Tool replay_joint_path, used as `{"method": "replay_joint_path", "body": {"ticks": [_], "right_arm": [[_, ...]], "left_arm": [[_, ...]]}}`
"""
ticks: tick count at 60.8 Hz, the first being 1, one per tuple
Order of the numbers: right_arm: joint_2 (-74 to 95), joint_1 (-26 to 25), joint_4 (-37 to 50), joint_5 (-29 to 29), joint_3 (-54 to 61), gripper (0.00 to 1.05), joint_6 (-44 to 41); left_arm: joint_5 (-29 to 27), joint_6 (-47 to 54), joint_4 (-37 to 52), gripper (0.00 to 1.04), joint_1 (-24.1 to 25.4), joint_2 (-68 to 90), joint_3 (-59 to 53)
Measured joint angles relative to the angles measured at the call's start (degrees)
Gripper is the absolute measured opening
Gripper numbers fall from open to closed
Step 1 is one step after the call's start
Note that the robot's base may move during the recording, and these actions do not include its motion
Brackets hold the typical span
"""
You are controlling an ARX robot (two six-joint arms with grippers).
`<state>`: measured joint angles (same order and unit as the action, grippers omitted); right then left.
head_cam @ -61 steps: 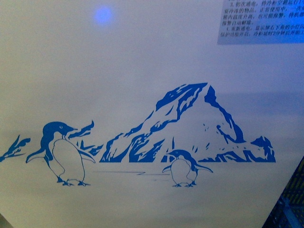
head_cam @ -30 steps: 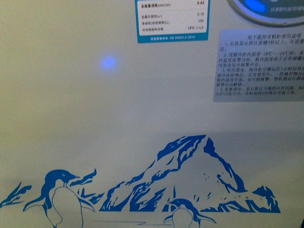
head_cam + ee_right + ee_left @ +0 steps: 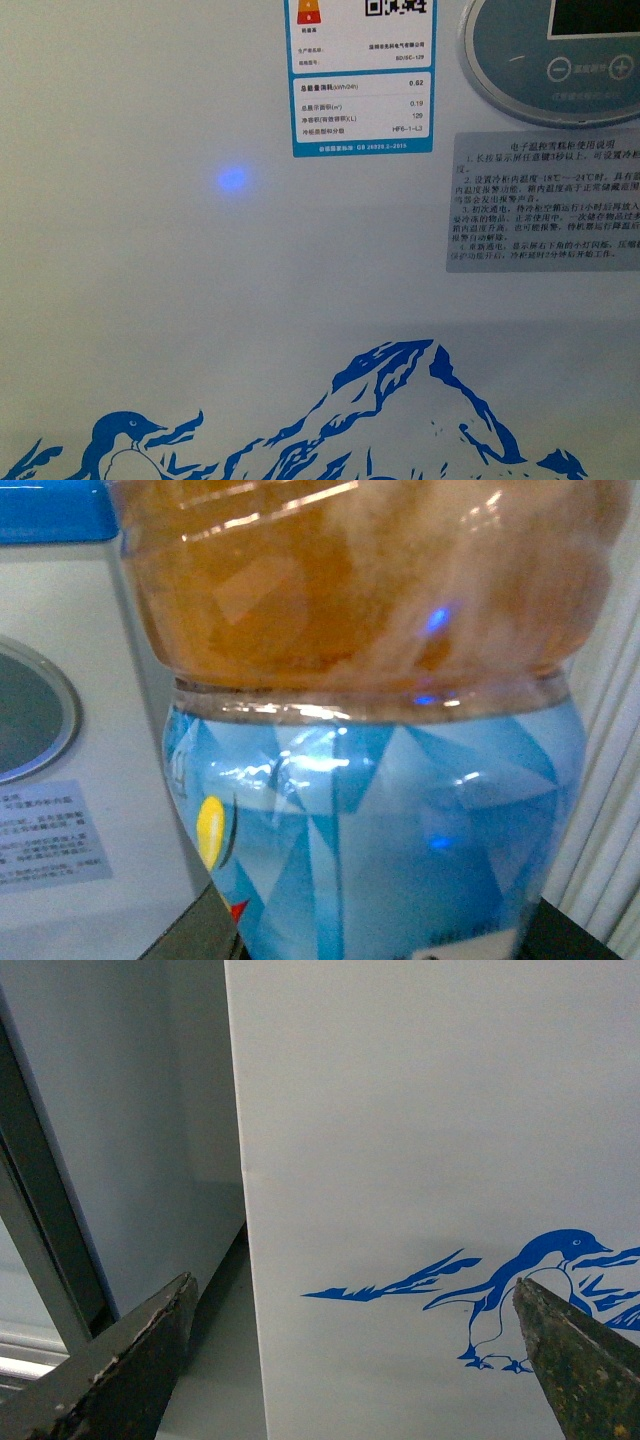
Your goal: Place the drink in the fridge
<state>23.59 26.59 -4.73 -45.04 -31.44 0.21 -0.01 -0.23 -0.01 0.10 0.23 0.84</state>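
**Drink and grasp.** The drink (image 3: 370, 730) fills the right wrist view: amber liquid above, blue label below. It is outside the fridge (image 3: 150, 300), close to the right part of its front wall, near the round control panel (image 3: 560, 50) and with the blue rim (image 3: 55, 510) in sight. The right gripper (image 3: 380, 942) clasps it at the label band, with 2 dark fingers (image 3: 195, 930) flanking the bottle. Judge it well filled, so fairly heavy. The thin wall will give under a hard squeeze and the glossy label may slip, so keep your hold on the label and keep the bottle upright.

**Arms.** The left gripper (image 3: 350, 1380) is spread wide and empty, aimed at the fridge's left corner, where the penguin decal (image 3: 530, 1300) sits beside a grey cabinet (image 3: 100, 1140).

**Front view.** You see only the front wall, with the energy label (image 3: 362, 90) and the decal. No lid is in view.
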Motion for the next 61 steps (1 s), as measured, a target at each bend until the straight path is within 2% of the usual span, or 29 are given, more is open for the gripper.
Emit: {"method": "replay_joint_path", "body": {"ticks": [19, 32, 61], "right_arm": [[0.63, 3.54, 5.57, -8.76, 2.71, 0.36, -3.1], [0.35, 2.62, 1.18, -8.76, 2.95, 0.36, -2.58], [0.2, 2.32, 1.14, -8.63, 2.95, 0.36, -2.36]], "left_arm": [[0.02, 0.0, 0.0, 0.97, 0.0, 0.0, 0.0], [0.02, 0.0, 0.0, 0.97, 0.0, 0.0, 0.0], [0.02, 0.0, 0.0, 0.97, 0.0, 0.0, 0.0]]}}
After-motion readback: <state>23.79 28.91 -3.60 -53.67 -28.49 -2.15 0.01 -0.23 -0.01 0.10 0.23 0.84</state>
